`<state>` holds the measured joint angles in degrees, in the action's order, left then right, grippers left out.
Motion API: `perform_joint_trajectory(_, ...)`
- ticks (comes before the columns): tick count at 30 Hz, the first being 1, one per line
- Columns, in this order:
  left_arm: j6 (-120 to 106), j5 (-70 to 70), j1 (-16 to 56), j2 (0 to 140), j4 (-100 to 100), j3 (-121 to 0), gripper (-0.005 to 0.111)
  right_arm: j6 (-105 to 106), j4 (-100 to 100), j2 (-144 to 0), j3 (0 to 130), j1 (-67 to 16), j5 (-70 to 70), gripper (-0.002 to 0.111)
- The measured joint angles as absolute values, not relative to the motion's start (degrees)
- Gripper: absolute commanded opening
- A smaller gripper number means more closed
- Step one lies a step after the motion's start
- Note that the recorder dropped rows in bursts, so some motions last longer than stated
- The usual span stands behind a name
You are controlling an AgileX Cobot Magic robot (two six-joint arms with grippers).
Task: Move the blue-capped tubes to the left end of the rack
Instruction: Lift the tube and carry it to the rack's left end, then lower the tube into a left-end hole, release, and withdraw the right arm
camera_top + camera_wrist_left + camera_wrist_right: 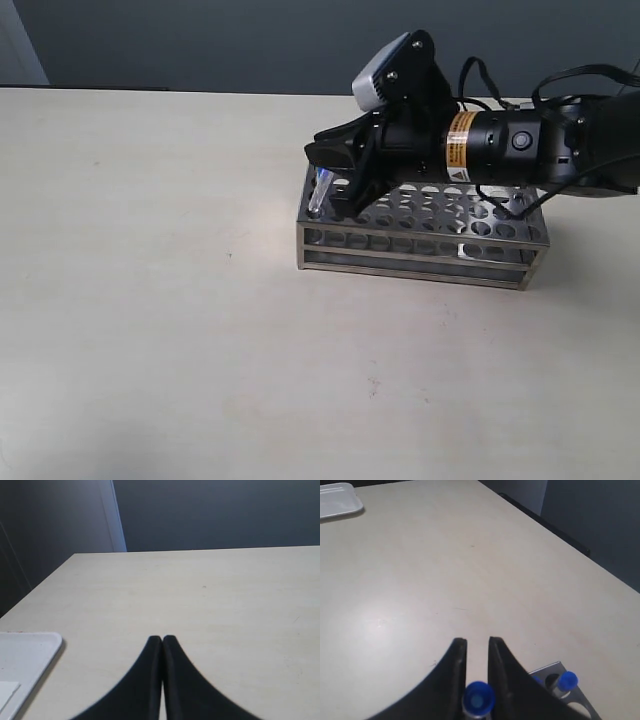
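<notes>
Three views, going in order.

Exterior: reaching right gripper across to left end of rack, closing narrow around a tube leaning over the front corner hole. Probably holding it low at that end as the target spot for blue caps. Not confirming from here any seating in the hole. Losing much of the top plate behind the arm, so not counting other tubes. Finding rack sitting on table, right of centre.

Left wrist: showing left gripper pressed fully together, carrying nothing, hanging over table with no rack in sight. Probably idling clear of the working arm. Catching a white tray at table edge, missing from exterior.

Right wrist: looking along fingers, seeing tube's blue cap wedged between them, touching both, well back from the tips. Confirming the grip, only guessed at in exterior. Revealing a second tube standing in rack's corner hole just beside, hidden behind gripper in exterior. Picking up same tray far off. Judging placement as under way, release not yet done.
</notes>
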<state>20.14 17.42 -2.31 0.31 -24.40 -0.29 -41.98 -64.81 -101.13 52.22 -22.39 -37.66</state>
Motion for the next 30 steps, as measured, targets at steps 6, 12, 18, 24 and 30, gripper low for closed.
perform_joint_trajectory(6,20.1,17.4,-2.3,0.3,-24.4,-0.3,0.0,-42.0,-65.9,-103.5,53.8,-22.4,-37.7,-0.001)
perform_joint_trajectory(12,20.1,17.4,-2.3,0.3,-24.4,-0.3,0.0,-42.0,-67.9,-105.0,54.9,-22.4,-37.7,-0.001)
perform_joint_trajectory(18,20.1,17.4,-2.3,0.3,-24.4,-0.3,0.0,-42.1,-69.0,-105.6,54.9,-22.4,-37.2,-0.001)
perform_joint_trajectory(24,20.1,17.4,-2.3,0.3,-24.4,-0.3,0.0,-42.3,-69.3,-105.6,54.9,-22.4,-36.7,-0.001)
perform_joint_trajectory(30,20.1,17.4,-2.3,0.3,-24.4,-0.3,0.0,-44.1,-71.1,-105.6,54.9,-22.4,-36.7,-0.001)
